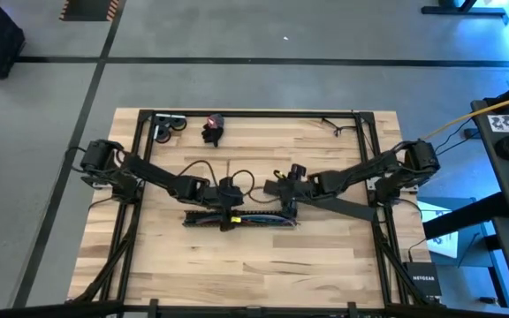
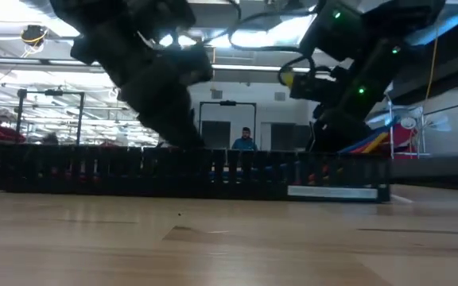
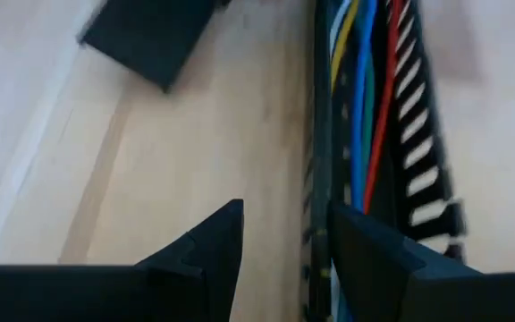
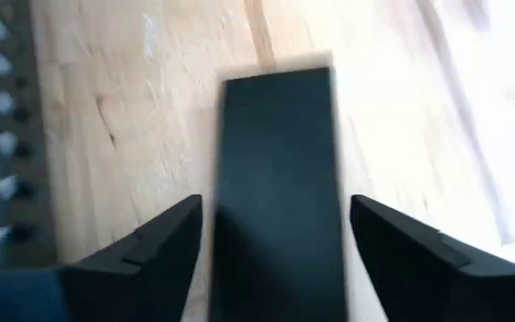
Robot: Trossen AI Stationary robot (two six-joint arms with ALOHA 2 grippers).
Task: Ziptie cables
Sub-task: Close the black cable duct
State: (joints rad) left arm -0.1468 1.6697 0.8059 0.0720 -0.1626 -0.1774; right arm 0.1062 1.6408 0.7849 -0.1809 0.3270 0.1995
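Observation:
A long black slotted channel (image 1: 241, 219) lies across the table's middle. The cables (image 3: 365, 107), yellow, blue, green and red wires, run inside it. My left gripper (image 3: 284, 259) is open over the channel's left part (image 1: 228, 210), one finger above bare wood and the other above the channel's wall. My right gripper (image 4: 275, 204) is open over the flat black cover strip (image 4: 280, 179), one finger on each side of it, just behind the channel's right end. I cannot make out any ziptie near the grippers. My left gripper points down at the channel's wall (image 3: 322, 224); I cannot tell whether its finger (image 3: 374, 259) touches it. My right gripper stands astride the cover strip with a gap showing on both sides of the strip; I see no touch.
The cover strip runs toward the table's right edge (image 1: 352, 209). A black cable loop (image 1: 203, 168) lies behind the left gripper. Small parts (image 1: 170, 126) and a red and black tool (image 1: 212, 129) lie at the far left, and thin dark strands (image 1: 332, 124) at the far right. A person (image 2: 245, 140) stands far off.

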